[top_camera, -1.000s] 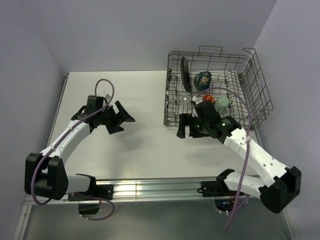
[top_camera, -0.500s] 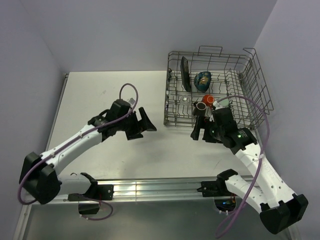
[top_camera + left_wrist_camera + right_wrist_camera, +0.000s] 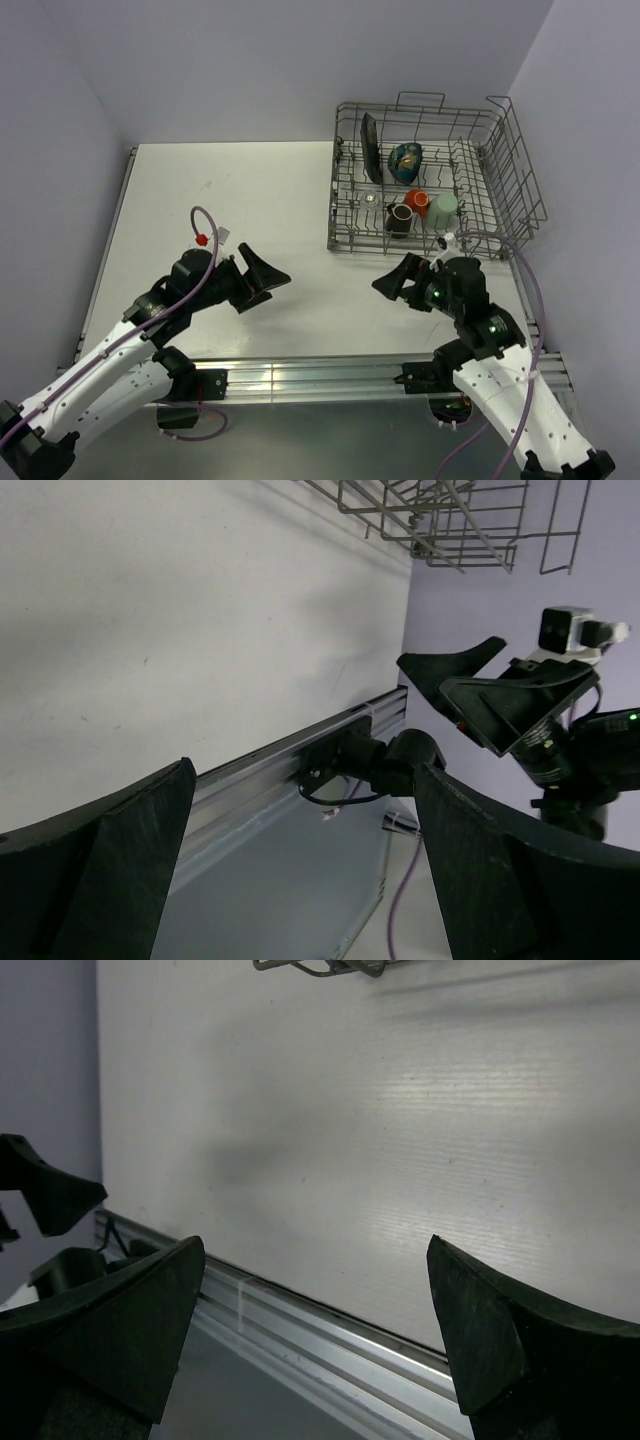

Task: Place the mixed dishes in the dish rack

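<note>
The dish rack (image 3: 517,150) stands at the table's back right. In it are the dark square plate (image 3: 370,147) on edge, the dark-blue bowl (image 3: 406,157), the orange mug (image 3: 417,201), the dark brown mug (image 3: 399,217), the pale green cup (image 3: 444,208) and what looks like the small clear glass (image 3: 372,199). My left gripper (image 3: 272,290) is open and empty over the near table. My right gripper (image 3: 388,293) is open and empty just in front of the rack. The two grippers face each other. In both wrist views the jaws (image 3: 300,780) (image 3: 315,1250) stand wide apart with nothing between them.
The metal rail (image 3: 300,372) runs along the table's near edge and shows in both wrist views (image 3: 270,770) (image 3: 330,1330). Walls close in on the left, back and right. The rack's corner shows at the top of the left wrist view (image 3: 450,520).
Both arms have drawn back toward the near edge. My right gripper has moved away from the rack's front, and the dark brown mug now stands in the rack.
</note>
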`<control>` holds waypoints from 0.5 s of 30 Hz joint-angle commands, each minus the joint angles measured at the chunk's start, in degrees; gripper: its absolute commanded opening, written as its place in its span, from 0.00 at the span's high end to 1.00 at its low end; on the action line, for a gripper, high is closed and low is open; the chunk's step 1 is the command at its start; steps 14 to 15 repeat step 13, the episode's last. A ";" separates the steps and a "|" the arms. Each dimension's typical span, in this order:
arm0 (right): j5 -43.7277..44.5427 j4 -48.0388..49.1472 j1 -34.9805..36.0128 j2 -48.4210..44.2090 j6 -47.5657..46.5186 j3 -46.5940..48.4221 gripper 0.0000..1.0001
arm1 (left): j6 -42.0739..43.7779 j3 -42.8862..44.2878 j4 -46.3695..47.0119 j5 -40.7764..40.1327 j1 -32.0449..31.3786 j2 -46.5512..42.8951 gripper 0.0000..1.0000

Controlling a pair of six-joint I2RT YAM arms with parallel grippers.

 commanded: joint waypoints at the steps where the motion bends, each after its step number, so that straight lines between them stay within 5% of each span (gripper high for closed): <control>1: -0.71 4.11 -0.21 -6.95 8.45 -2.82 0.00 | -5.07 -3.92 5.82 1.08 -0.26 -3.83 0.03; 15: 1.84 2.52 -0.30 -18.57 16.70 -5.90 0.00 | -13.50 -15.34 20.49 7.15 -0.17 -14.80 0.01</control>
